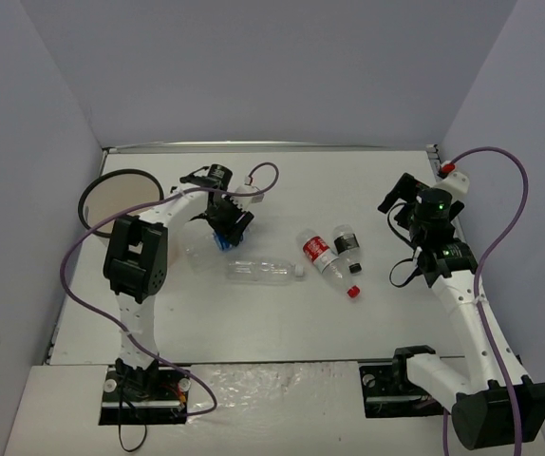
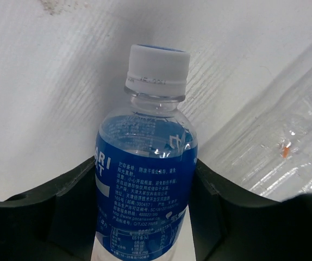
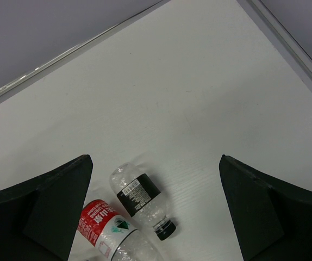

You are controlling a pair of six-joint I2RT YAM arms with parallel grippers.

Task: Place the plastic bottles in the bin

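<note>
My left gripper (image 1: 227, 226) is shut on the blue-labelled bottle (image 1: 223, 239). In the left wrist view the bottle (image 2: 145, 163) sits between the black fingers (image 2: 63, 206), white cap pointing away. A clear crinkled bottle (image 2: 275, 147) lies just to its right. A plain clear bottle (image 1: 265, 271) lies on the table near the left gripper. A faint clear one (image 1: 199, 252) lies to its left. The red-labelled bottle (image 1: 325, 256) and black-labelled bottle (image 1: 347, 245) lie side by side mid-table. My right gripper (image 1: 398, 214) is open off to their right. The bin (image 1: 121, 197) stands far left.
White table (image 1: 282, 190) with a raised metal edge at the back and right, purple-grey walls around. Purple cables loop from both arms. The left arm's elbow (image 1: 138, 256) stands between the bin and the near edge.
</note>
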